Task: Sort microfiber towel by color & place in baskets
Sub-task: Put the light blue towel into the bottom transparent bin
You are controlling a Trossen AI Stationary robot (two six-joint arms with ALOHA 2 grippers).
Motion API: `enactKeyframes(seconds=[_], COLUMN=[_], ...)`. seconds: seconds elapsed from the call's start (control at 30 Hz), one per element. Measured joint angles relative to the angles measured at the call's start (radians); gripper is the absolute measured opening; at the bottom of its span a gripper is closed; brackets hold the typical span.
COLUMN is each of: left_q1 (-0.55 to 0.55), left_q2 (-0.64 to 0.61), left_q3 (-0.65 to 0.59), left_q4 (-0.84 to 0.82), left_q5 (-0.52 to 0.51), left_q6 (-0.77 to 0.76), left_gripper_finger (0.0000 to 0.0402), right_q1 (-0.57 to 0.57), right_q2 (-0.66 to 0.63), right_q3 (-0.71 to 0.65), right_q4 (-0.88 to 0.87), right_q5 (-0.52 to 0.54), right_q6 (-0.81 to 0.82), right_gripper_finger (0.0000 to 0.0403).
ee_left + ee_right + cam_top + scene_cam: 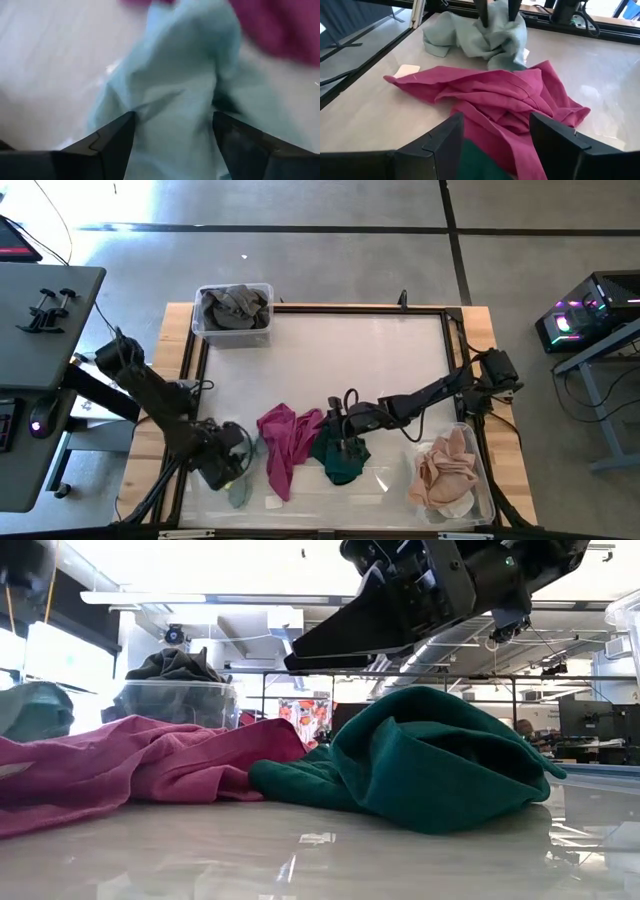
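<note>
- My left end effector (pixel 232 470) hangs at the near left of the table (pixel 400 350), its fingers (pixel 107 145) spread wide astride a raised fold of the pale blue towel (pixel 175 100), not pinched on it.
- My right end effector (pixel 345 448) hovers, fingers apart and empty, over the dark green towel (pixel 340 460), which lies touching the magenta towel (pixel 280 445) beside it.
- The small basket (pixel 234 315) at the far left holds grey towels; the long basket (pixel 478 490) at the near right holds peach ones.
- These cloths look light, limp and floppy; I judge a pinch on a bunched ridge safest, away from the neighbouring towel.
</note>
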Motion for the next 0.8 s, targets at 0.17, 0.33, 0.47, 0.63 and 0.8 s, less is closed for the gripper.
enactKeyframes(seconds=[0.17, 0.33, 0.47, 0.63, 0.8], left_q1=[-0.032, -0.032, -0.03, -0.03, -0.028], left_q2=[0.0, -0.004, -0.006, -0.002, 0.0], left_q3=[-0.141, -0.264, -0.305, -0.312, -0.303], left_q4=[0.169, 0.348, 0.358, 0.371, 0.402], left_q5=[0.012, -0.006, -0.019, -0.22, -0.524], left_q6=[-0.074, -0.039, -0.04, 0.017, 0.015], left_gripper_finger=[0.0239, 0.0191, 0.0125, 0.0028, 0.002], right_q1=[0.0, -0.011, -0.015, -0.019, -0.018], right_q2=[0.0, 0.0, 0.0, 0.0, 0.0], right_q3=[0.0, 0.0, 0.0, -0.001, -0.001], right_q4=[-0.001, 0.003, 0.006, 0.012, 0.04], right_q5=[-0.015, -0.016, -0.015, -0.015, -0.012], right_q6=[-0.014, -0.024, -0.024, -0.024, -0.04], right_gripper_finger=[0.0222, 0.0222, 0.0222, 0.0222, 0.0222])
